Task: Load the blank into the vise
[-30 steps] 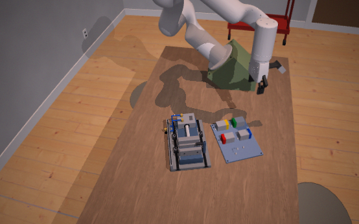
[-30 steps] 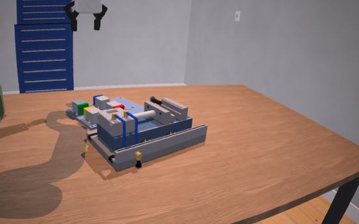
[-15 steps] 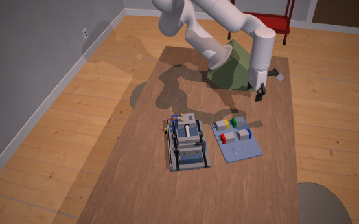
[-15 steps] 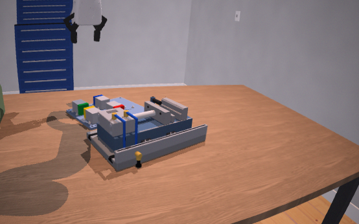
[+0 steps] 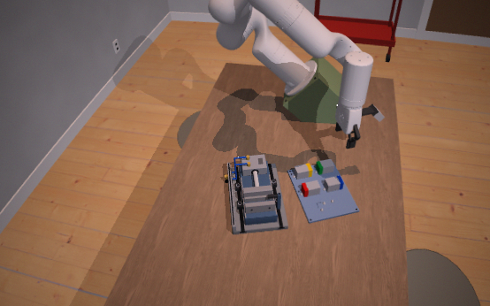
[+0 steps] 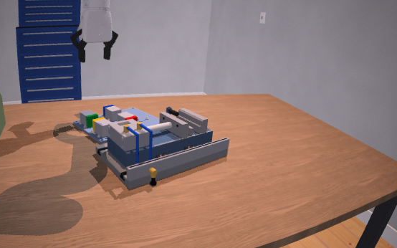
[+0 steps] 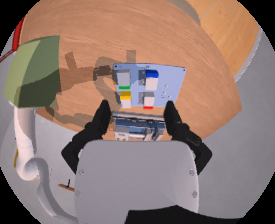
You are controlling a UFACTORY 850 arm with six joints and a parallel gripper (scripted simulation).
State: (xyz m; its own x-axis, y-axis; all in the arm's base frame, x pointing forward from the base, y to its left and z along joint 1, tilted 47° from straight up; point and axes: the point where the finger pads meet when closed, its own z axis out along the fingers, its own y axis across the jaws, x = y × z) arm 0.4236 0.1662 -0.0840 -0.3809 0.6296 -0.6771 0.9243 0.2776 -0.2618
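Note:
The yellow-ended blank (image 5: 302,172) (image 6: 102,128) (image 7: 125,102) lies on the blue infeed plate (image 5: 336,209) (image 7: 175,75), at the corner nearest the hosed end of the vise. My gripper (image 5: 350,142) (image 6: 94,59) (image 7: 137,106) is open and empty, high above the table. In the top view it appears behind the infeed plate, on the robot-base side. The fixed jaw (image 5: 263,208) (image 6: 198,120) stands at the vise end away from the hoses. The moving jaw (image 5: 256,192) (image 6: 175,125) faces it; no blank shows between them. The dark work stop (image 5: 272,197) (image 6: 173,111) is at their plate-side end.
Green-ended (image 5: 327,166) (image 6: 87,117) (image 7: 123,78), red-ended (image 5: 313,188) (image 7: 148,100) and blue-ended (image 5: 332,184) (image 6: 113,114) (image 7: 151,83) blanks lie on the infeed plate. Blue hoses (image 5: 235,165) (image 6: 150,143) rise beside the hosed block (image 5: 254,164). The green robot base (image 5: 311,103) (image 7: 35,75) stands behind.

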